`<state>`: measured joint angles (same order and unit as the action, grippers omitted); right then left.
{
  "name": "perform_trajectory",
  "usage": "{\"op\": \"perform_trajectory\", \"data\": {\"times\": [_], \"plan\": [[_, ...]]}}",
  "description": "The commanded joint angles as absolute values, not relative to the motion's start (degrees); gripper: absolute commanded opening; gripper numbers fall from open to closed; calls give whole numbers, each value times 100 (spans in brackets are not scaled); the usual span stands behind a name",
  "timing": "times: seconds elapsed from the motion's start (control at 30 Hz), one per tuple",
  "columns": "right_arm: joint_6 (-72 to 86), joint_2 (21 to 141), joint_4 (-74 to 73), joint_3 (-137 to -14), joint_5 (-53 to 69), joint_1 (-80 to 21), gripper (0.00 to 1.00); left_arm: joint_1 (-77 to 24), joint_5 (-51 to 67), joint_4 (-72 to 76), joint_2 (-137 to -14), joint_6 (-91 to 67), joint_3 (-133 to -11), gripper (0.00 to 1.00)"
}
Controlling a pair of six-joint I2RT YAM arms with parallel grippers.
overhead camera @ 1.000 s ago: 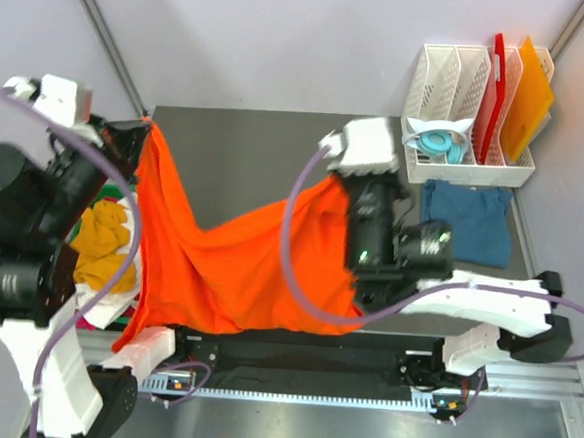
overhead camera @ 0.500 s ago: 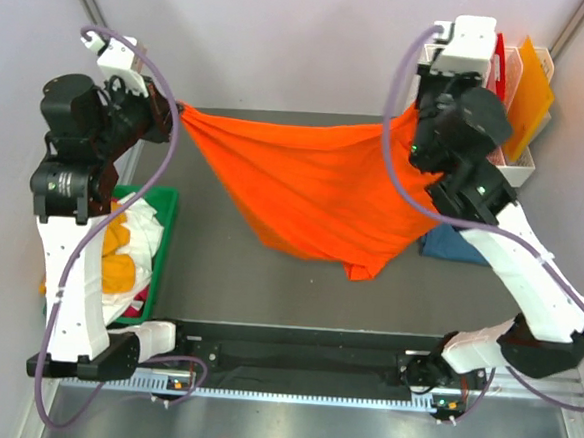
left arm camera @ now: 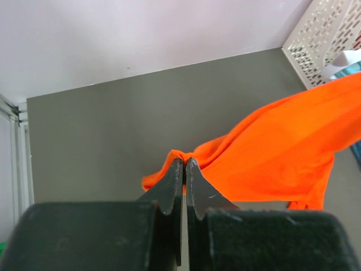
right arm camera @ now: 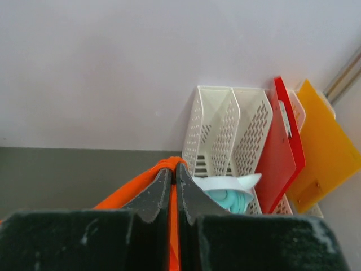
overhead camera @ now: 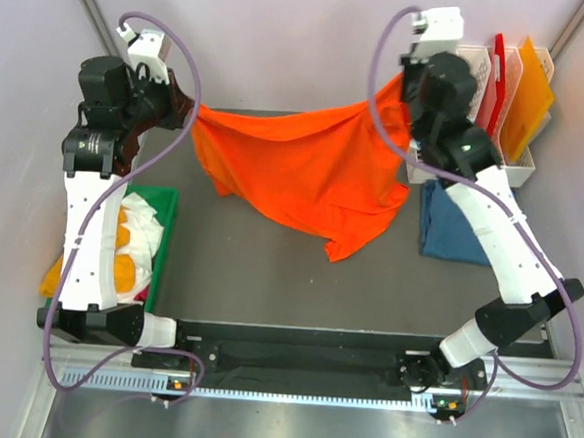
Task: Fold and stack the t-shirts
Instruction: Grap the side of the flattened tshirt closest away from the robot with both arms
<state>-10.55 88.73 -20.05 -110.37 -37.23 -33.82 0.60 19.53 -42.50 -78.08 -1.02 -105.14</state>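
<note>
Aloft, the bright orange cloth t-shirt [overhead camera: 305, 175] stretches across the upper middle of the frame. My left gripper [overhead camera: 185, 106] at upper left and my right gripper [overhead camera: 407, 82] at upper right are each clamped fully shut on a bunch of its edge. I hold it wide, I judge, so it can be laid flat on the dark grey table [overhead camera: 268, 277] for folding. Its lower part sags toward the centre. A dark teal-blue t-shirt [overhead camera: 452, 230] lies at right below the white slotted plastic rack [overhead camera: 516, 170] — probably the stack's base — while white and yellow shirts [overhead camera: 136, 233] wait in the green plastic bin [overhead camera: 169, 220] at left.
</note>
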Motion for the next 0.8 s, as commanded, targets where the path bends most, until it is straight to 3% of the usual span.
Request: {"op": "perform_trajectory", "data": {"times": [0.0, 0.1, 0.2, 0.5, 0.77], "plan": [[752, 8877, -3084, -11417, -1607, -1831, 0, 70, 1750, -3675, -7980, 149, -10451, 0], [1150, 8571, -2840, -10550, -758, -837, 3, 79, 1617, -3516, -8024, 149, -10240, 0], [917, 8201, -2575, -9757, -947, -308, 1, 79, 1486, -3156, -7981, 159, -9888, 0], [203, 7015, -1548, -8201, -1959, -746, 0, 123, 1520, -3744, -7735, 447, -10002, 0], [-430, 7067, -1889, -8911, -2574, -1880, 0, 255, 1679, -3849, -7400, 431, -10159, 0]]}}
